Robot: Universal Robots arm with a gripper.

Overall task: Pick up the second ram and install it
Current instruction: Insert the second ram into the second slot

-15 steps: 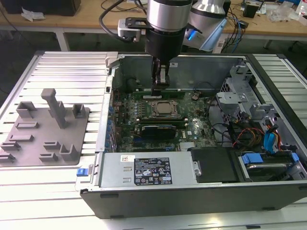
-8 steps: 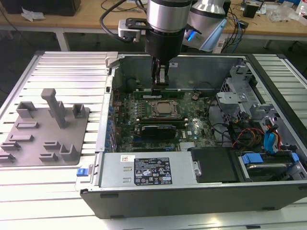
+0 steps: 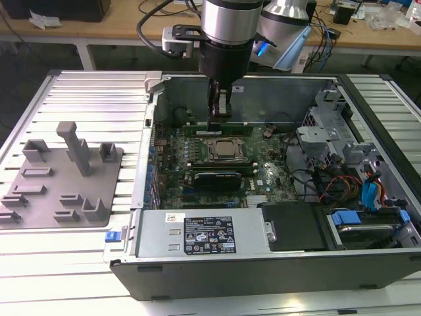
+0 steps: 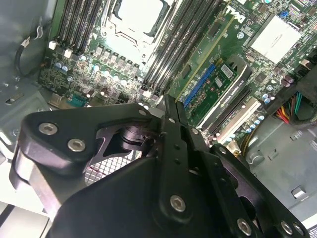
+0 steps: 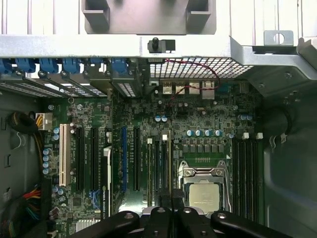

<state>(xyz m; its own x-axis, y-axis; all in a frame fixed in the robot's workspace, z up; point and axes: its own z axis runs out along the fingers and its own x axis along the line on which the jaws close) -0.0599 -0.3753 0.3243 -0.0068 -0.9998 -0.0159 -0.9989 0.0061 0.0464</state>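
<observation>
A long green stick with dark chips, which I take for the second ram [image 4: 204, 53], is held upright above the memory slots between the silver processor [image 4: 137, 14] and the blue card slot [image 4: 202, 82]. In the exterior view the ram [image 3: 220, 166] is a green strip just behind the processor [image 3: 223, 150]. My gripper [image 4: 168, 101] hangs a little above the board, fingers pressed together with that stick between them. The gripper [image 3: 220, 120] reaches down into the open case, and in the first wrist view its tips [image 5: 171, 197] lie over the slots next to the processor.
A black card [image 3: 212, 179] lies in front of the slots, then the power supply [image 3: 204, 234]. Cables and drive bays [image 3: 348, 184] crowd the exterior view's right. A grey fixture plate [image 3: 62, 174] sits outside the case.
</observation>
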